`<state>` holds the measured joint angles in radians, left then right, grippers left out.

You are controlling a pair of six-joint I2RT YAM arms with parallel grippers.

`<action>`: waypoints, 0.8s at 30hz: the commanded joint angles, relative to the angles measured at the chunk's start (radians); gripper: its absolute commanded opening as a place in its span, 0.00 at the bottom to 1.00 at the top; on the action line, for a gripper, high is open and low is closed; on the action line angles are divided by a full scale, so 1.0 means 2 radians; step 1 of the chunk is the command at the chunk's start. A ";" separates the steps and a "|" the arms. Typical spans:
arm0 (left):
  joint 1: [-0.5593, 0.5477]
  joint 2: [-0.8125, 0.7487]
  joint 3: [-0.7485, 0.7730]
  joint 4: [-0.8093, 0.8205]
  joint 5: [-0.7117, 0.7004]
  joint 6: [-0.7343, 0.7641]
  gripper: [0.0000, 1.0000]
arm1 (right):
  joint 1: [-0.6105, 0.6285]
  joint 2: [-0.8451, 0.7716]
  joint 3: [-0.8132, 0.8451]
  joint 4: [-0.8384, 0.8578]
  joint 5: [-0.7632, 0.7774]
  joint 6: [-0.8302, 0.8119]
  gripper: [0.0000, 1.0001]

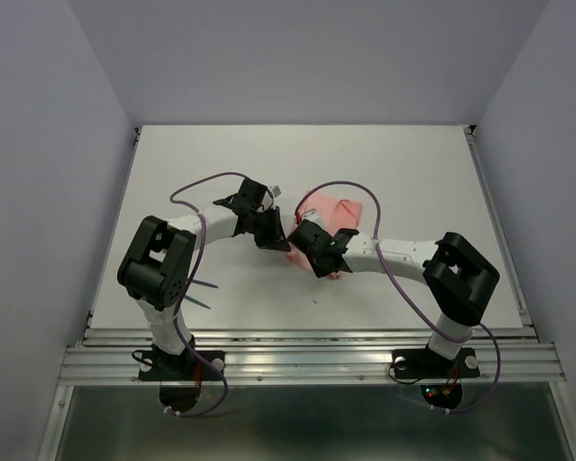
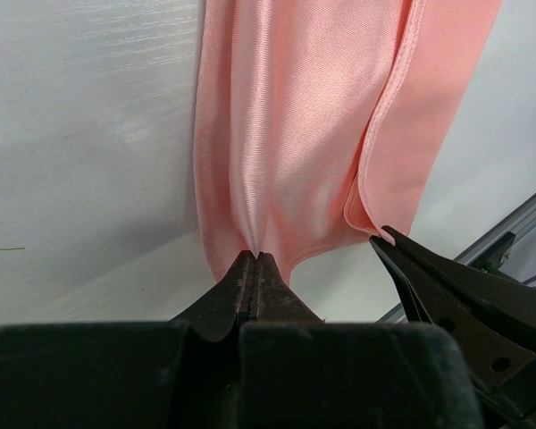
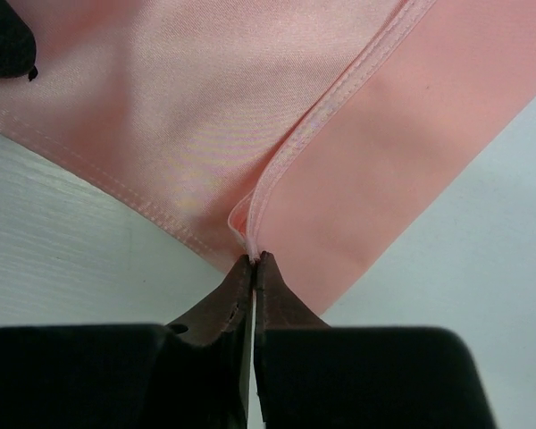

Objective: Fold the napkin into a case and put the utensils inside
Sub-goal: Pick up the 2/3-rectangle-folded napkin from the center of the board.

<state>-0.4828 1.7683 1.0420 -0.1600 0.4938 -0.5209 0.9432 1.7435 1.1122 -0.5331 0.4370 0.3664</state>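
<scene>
The salmon-pink napkin [image 1: 329, 213] lies partly folded on the white table, mid-centre, half hidden under both wrists. My left gripper [image 2: 255, 257] is shut on a pinched ridge of the napkin [image 2: 295, 116] at its near edge. My right gripper [image 3: 255, 261] is shut on a hemmed folded edge of the napkin [image 3: 205, 116]. In the top view the left gripper [image 1: 274, 236] and right gripper [image 1: 302, 240] sit close together at the cloth's near-left side. The right gripper's fingers [image 2: 447, 286] show in the left wrist view. Thin teal utensils [image 1: 202, 293] lie by the left arm's base, mostly hidden.
Purple cables [image 1: 204, 182] loop over both arms. The table's metal rail [image 1: 307, 360] runs along the near edge, and grey walls enclose the white table [image 1: 403, 163] on three sides.
</scene>
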 commanded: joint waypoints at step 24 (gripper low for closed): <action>-0.004 -0.022 -0.003 0.011 0.006 0.000 0.00 | 0.002 0.026 0.014 0.017 -0.025 0.022 0.01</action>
<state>-0.4828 1.7760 1.0397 -0.1535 0.4969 -0.5213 0.9432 1.8004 1.1484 -0.5285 0.4072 0.3931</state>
